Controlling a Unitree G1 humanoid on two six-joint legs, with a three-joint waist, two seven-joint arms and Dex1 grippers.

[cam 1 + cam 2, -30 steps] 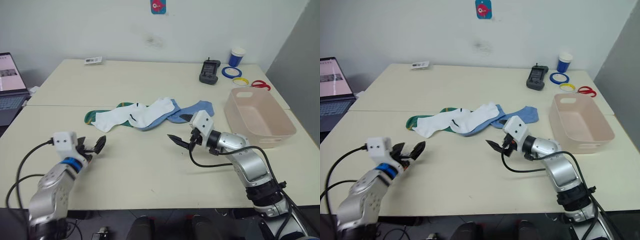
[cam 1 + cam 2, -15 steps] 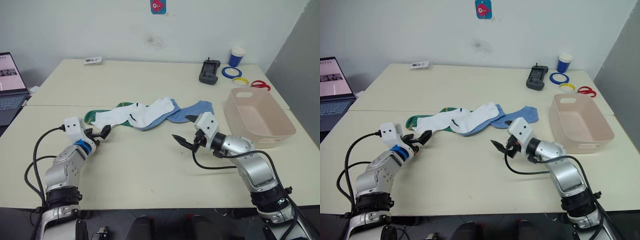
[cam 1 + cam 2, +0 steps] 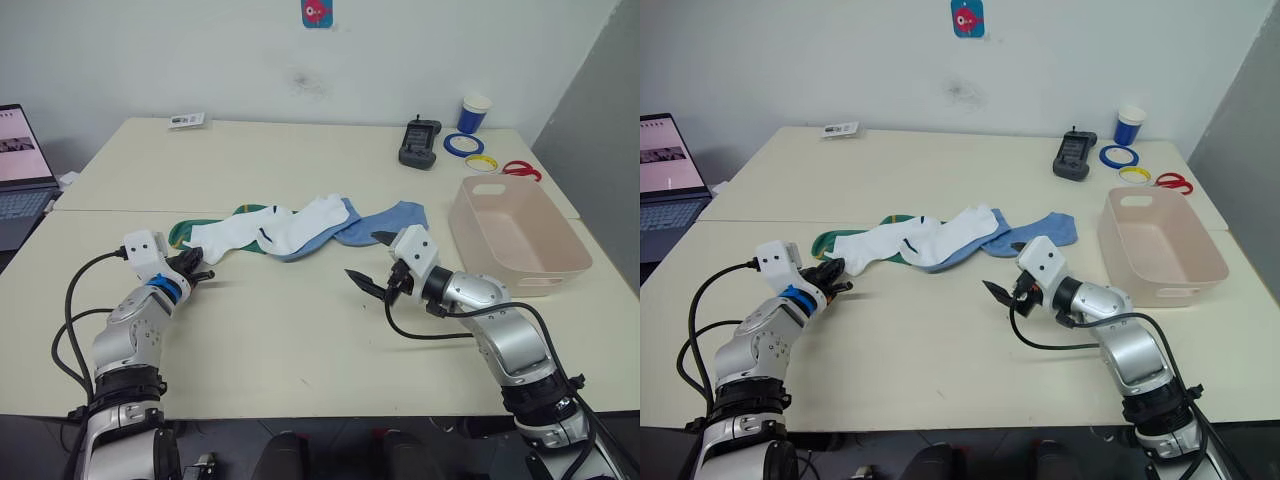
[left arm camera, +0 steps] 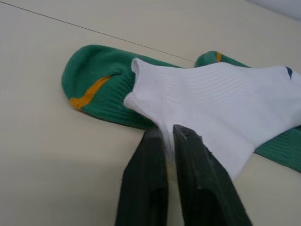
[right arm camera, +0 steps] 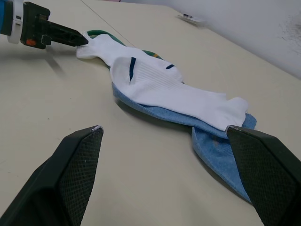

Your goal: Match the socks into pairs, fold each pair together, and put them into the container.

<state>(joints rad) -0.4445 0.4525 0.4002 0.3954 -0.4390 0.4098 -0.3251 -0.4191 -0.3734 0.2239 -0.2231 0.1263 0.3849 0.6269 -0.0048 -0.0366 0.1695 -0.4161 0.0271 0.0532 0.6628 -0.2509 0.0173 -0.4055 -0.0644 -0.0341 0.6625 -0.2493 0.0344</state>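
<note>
The left gripper (image 3: 197, 267) has closed since half a second ago: its fingers, then spread just short of the heap, are now pinched together on the edge of the nearest white sock (image 4: 221, 117), at the heap's 8 o'clock end. This looks like the first grasp, so sorting can begin; no pair is formed yet. That sock overlies a green sock (image 4: 96, 92) with yellow trim. The heap of socks (image 3: 290, 228) lies mid-table, unmoved, with light blue ones (image 3: 385, 220) toward its 3 o'clock side. The right gripper (image 3: 368, 262) hovers at the heap's 4 o'clock, jaws wide apart, about where it was. The container (image 3: 560, 255) stands empty at 3 o'clock.
</note>
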